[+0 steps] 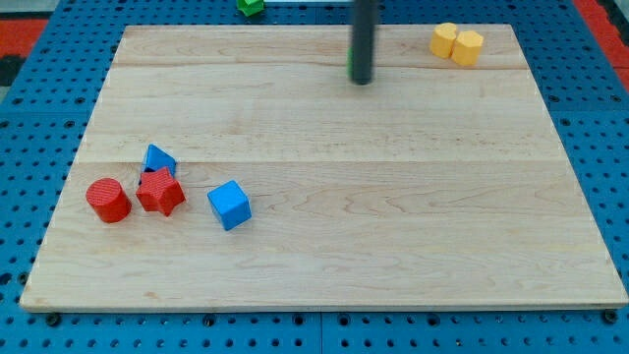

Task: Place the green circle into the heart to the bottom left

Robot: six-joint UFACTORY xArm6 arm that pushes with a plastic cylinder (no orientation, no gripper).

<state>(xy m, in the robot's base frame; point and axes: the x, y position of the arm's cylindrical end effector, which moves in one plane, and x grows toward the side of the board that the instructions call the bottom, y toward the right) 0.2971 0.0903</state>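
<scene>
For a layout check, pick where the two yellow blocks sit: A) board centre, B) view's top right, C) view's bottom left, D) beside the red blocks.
B: the yellow blocks touch each other near the board's top right corner.

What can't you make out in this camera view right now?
- Green block: only a sliver shows beside my rod, which hides its shape.
- Second green block: cut off by the view's top edge.
- My tip: contact with the green sliver unclear.
- Heart: the red pieces at bottom left don't clearly read as one.
</scene>
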